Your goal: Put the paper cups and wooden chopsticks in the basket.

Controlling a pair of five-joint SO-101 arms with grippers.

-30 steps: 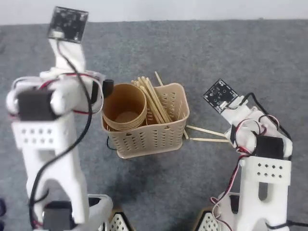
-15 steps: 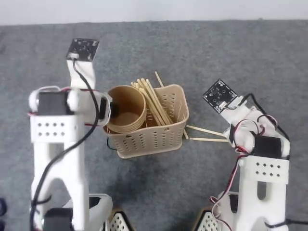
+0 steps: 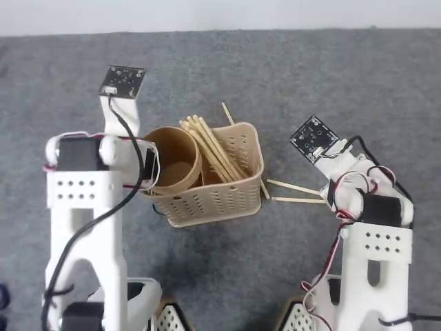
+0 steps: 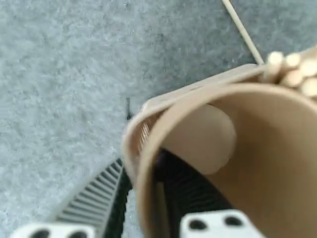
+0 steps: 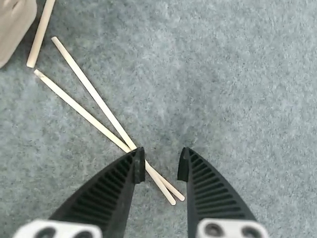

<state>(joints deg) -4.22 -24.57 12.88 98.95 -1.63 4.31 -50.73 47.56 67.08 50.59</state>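
Together in basket (image 3: 215, 198), paper cups (image 3: 172, 167), leaning chopsticks (image 3: 210, 148)

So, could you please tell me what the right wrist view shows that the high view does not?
Right wrist view: the right gripper, open over the ends of the two loose chopsticks. High view: the cup and a bundle of chopsticks in the basket. Both: the loose chopsticks on the carpet beside the basket.

In the centre of the high view the basket (image 3: 213, 200) is crowded: a paper cup (image 3: 172, 169) fills its left half, and leaning chopsticks (image 3: 210, 148) cross the middle. The bare carpet (image 3: 358, 76) at the upper right is free.
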